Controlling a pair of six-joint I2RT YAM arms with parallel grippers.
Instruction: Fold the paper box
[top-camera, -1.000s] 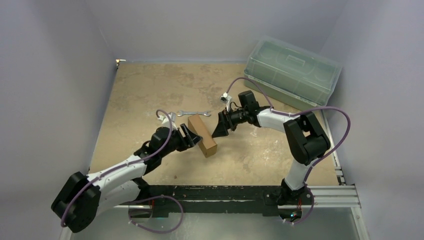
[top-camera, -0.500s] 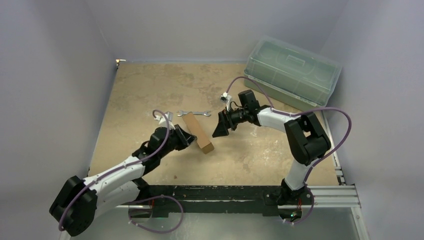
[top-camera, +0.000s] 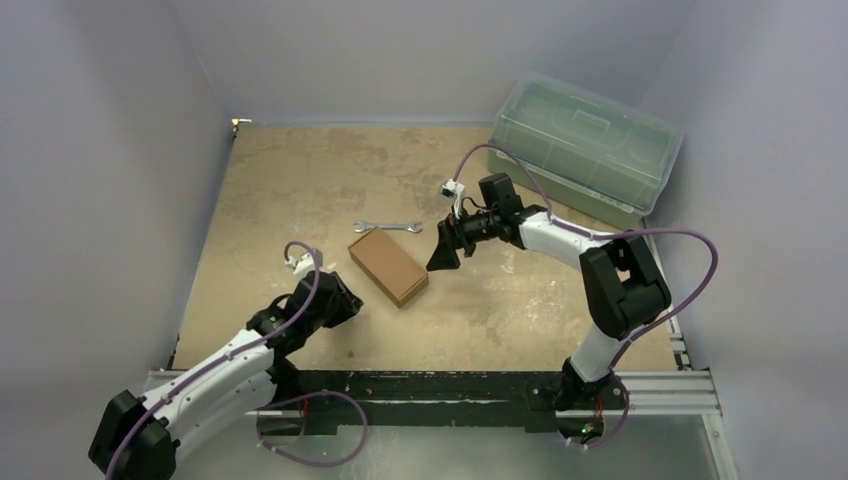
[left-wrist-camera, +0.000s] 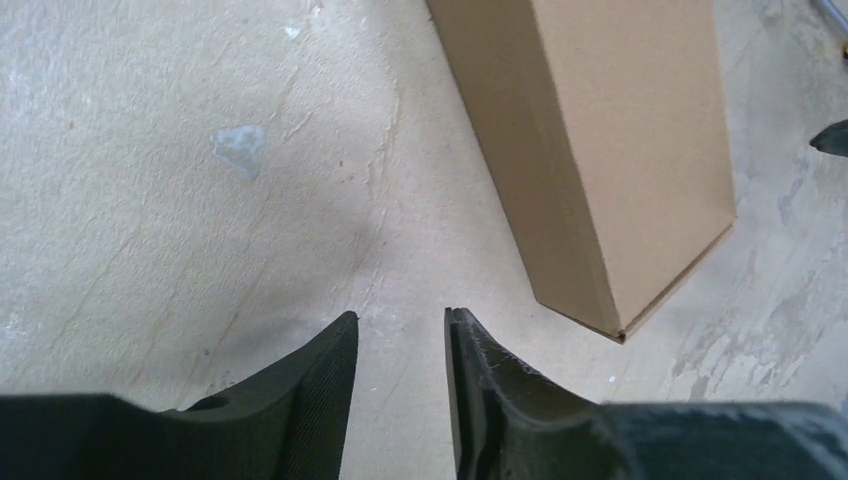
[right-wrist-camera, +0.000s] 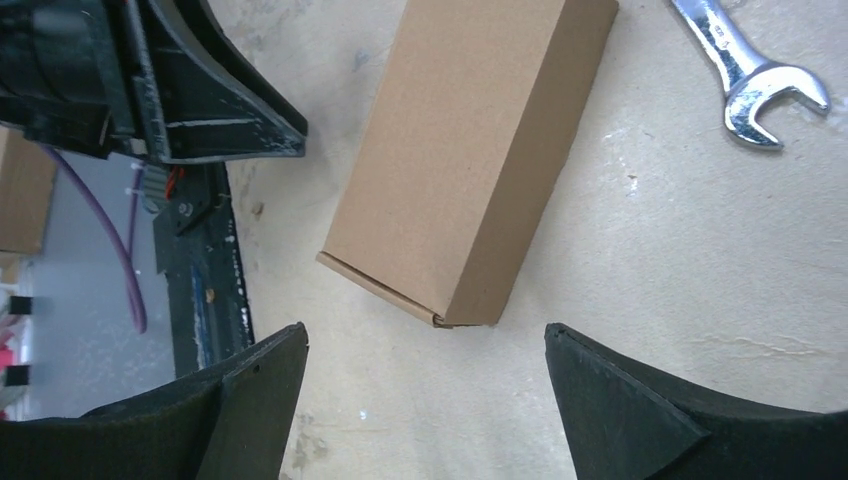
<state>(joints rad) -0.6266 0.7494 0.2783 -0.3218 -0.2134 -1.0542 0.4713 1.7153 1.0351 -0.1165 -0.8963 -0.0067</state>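
**Tan surface, three things sitting on it**

So the surface (top-camera: 300, 180) is a tan, mottled board, pretty scuffed up, with pale blotches and scratches all over.

Roughly in the middle lies the paper box (top-camera: 388, 267). It's plain brown cardboard, closed up and lying flat on its wide face, turned diagonally to the edges. Just past its far end there's a small silver open-ended wrench (top-camera: 388, 227), lying about parallel to the far edge and close to the box but not touching it. Over in the far right corner sits a big see-through greenish bin (top-camera: 585, 145) with its lid on, angled to the edges and well apart from the other two.
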